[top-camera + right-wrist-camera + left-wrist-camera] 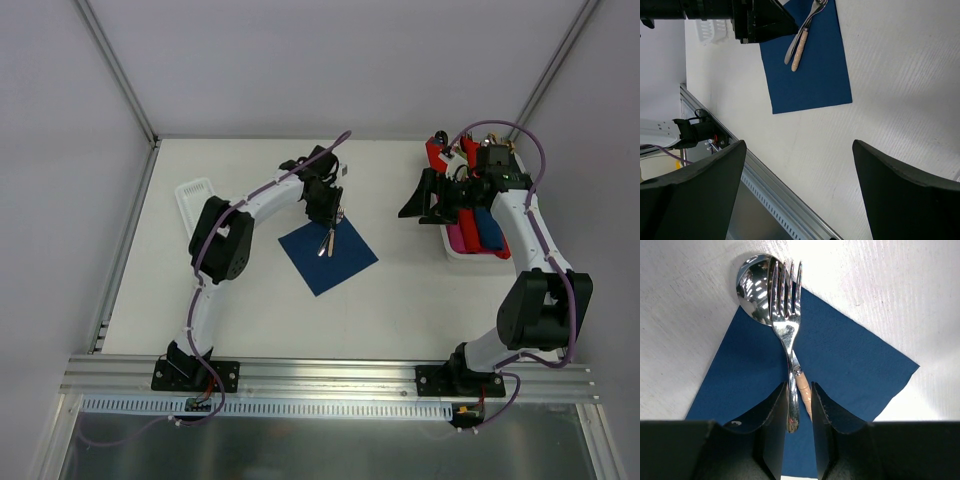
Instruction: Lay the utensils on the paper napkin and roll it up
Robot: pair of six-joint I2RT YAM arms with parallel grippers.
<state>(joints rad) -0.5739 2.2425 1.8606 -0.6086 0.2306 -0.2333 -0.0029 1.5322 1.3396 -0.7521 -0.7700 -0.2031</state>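
From above, the first half looks done. The utensils [327, 241] lie together near the far corner of the navy paper napkin [345, 262], which is flat and unrolled on the table [250, 310]. The rolling is all left to do. The left claw [325, 212] hangs over the utensils' far ends. The right claw [425, 200] is well apart, beside the tray [449, 252] of rolled napkins [480, 228].

In the left wrist view, the fork [786, 305] lies over the spoon [752, 285]. Their heads overhang the napkin's corner onto the table. The claw's jaws stand narrowly parted either side of the handles. They seem to be raised off the handles rather than pinching them, though contact is hard to rule out.

In the right wrist view, the handle ends rest free on the napkin, and the right claw is spread wide, holding and touching nothing.
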